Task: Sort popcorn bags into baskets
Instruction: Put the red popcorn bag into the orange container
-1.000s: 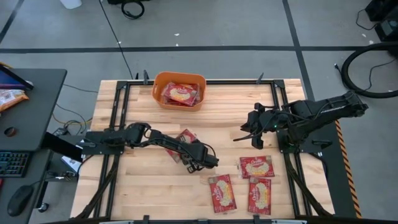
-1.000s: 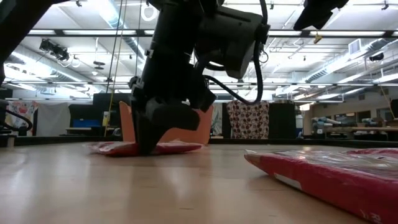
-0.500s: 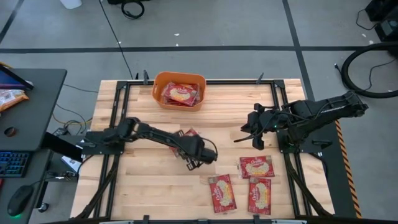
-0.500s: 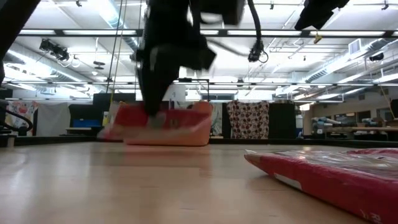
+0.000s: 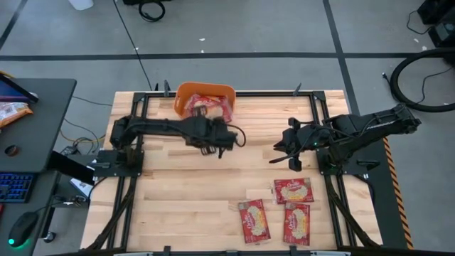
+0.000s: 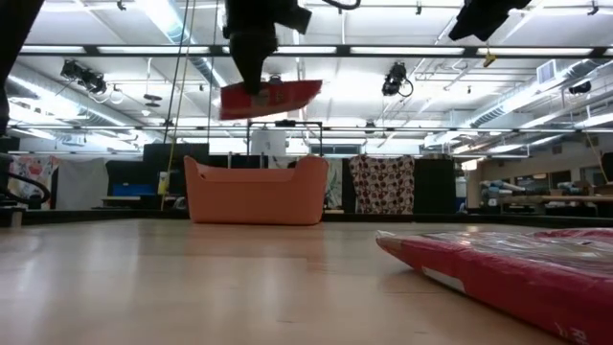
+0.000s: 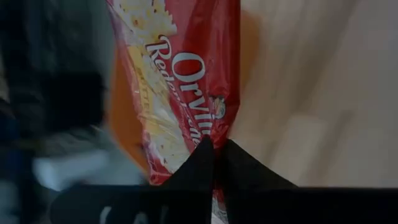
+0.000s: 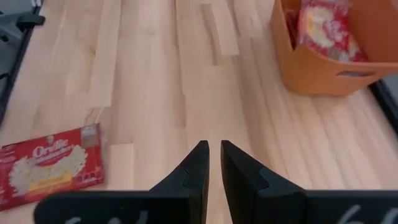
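We see two dark, near-black jointed arms, left arm (image 5: pixel 163 126) and right arm (image 5: pixel 362 128), built of slim matte links with bulkier joint housings. Black cables loop off the wrists. Each sits on a black frame base. Fingers (image 8: pixel 245 177) are matte black, flat and wedge-shaped, tapering to narrow tips; no markings legible.

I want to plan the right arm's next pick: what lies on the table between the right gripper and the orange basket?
In the right wrist view, only bare wood lies between the right gripper and the orange basket; the nearest popcorn bag is off to the side.
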{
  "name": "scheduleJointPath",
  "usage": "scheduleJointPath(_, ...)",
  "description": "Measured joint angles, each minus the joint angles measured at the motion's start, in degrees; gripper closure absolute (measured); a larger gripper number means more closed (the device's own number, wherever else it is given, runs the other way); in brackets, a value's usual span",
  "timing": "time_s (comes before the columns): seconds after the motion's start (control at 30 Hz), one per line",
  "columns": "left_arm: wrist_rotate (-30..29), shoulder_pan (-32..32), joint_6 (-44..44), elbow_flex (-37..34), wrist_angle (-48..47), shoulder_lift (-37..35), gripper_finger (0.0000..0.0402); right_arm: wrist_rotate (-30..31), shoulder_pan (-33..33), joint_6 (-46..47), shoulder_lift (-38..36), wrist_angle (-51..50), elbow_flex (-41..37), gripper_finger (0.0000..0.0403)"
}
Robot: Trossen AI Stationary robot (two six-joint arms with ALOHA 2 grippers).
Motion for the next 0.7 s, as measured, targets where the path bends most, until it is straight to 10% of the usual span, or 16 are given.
scheduleJointPath(0.43,9.20,21.24,44.18,-5.30,16.40,0.02,0.0387,9.50,-1.70,0.14,0.00,0.66,0.00,0.0356)
scheduleJointPath(0.7,19.87,29.26,54.01,-11.67,24.53,0.02,0.0370,12.12,-5.90,1.74,-0.02,1.82,0.00,0.0356)
